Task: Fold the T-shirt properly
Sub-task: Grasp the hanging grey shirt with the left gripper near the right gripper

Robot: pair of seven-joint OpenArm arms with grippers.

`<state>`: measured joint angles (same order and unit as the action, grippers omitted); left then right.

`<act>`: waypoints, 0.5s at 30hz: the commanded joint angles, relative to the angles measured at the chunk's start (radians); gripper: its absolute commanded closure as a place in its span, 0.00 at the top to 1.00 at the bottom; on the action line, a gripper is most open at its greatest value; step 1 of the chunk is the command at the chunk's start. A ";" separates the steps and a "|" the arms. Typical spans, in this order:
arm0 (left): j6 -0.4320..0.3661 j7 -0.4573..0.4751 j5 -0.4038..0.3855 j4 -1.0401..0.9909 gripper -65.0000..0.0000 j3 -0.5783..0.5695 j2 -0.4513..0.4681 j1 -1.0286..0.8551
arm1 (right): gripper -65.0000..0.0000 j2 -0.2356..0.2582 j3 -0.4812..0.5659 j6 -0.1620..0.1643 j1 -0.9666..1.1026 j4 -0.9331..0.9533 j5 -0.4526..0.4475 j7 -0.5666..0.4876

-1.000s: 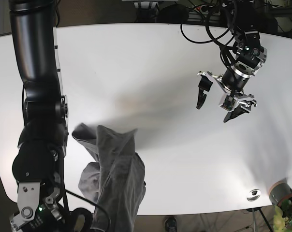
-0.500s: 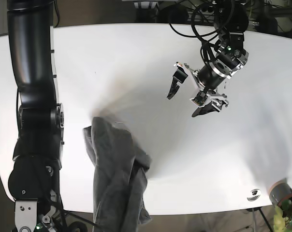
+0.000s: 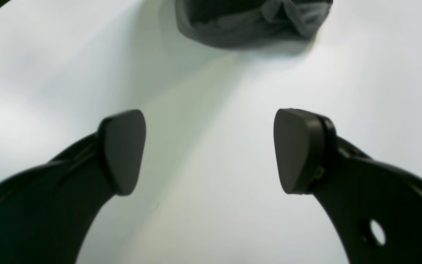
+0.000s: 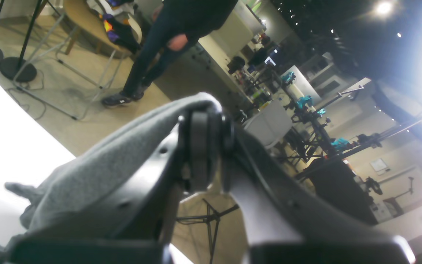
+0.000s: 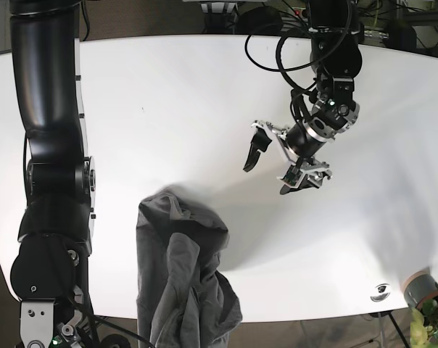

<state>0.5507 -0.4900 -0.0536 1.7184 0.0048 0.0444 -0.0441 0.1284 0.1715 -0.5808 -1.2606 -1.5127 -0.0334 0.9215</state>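
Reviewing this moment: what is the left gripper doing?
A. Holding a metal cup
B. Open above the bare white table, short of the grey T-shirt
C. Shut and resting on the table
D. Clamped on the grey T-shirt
B: the left gripper has its jaws spread with only the white table between them, the crumpled grey T-shirt lying ahead of it.

The T-shirt (image 5: pixel 181 279) is soft grey cloth, matt, with a fine fuzzy knit that shows close up in the right wrist view (image 4: pixel 97 179). The table (image 5: pixel 183 101) has a smooth white top with a faint sheen that takes soft shadows. The left gripper (image 3: pixel 209 152) looks like black plastic, its pads (image 3: pixel 123 150) matt and smooth; silvery metal parts show at its wrist. At the table's 5 o'clock edge sits a small shiny metal disc (image 5: pixel 381 291)
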 commanded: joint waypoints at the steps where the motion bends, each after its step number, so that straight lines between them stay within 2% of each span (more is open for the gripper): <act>1: -0.051 0.024 -0.018 -0.027 0.78 -0.044 -0.002 0.037 | 0.03 0.004 -0.005 0.009 -0.045 -0.012 -0.001 -0.028; 7: -0.142 0.034 -0.019 -0.149 0.78 -0.202 -0.002 0.146 | 0.03 0.004 -0.005 0.009 -0.045 -0.012 -0.001 -0.031; 12: -0.238 0.158 -0.022 -0.277 0.78 -0.348 -0.002 0.241 | 0.03 0.006 -0.005 0.009 -0.045 -0.012 -0.001 -0.031; 15: -0.289 0.198 -0.024 -0.350 0.78 -0.427 -0.011 0.301 | 0.03 0.007 -0.005 0.009 -0.045 -0.012 -0.001 -0.031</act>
<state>0.2779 -0.3248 -0.0677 1.3769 -0.4080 0.0441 0.2218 0.1307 0.1715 -0.5816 -1.2602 -1.5112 -0.0307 0.9211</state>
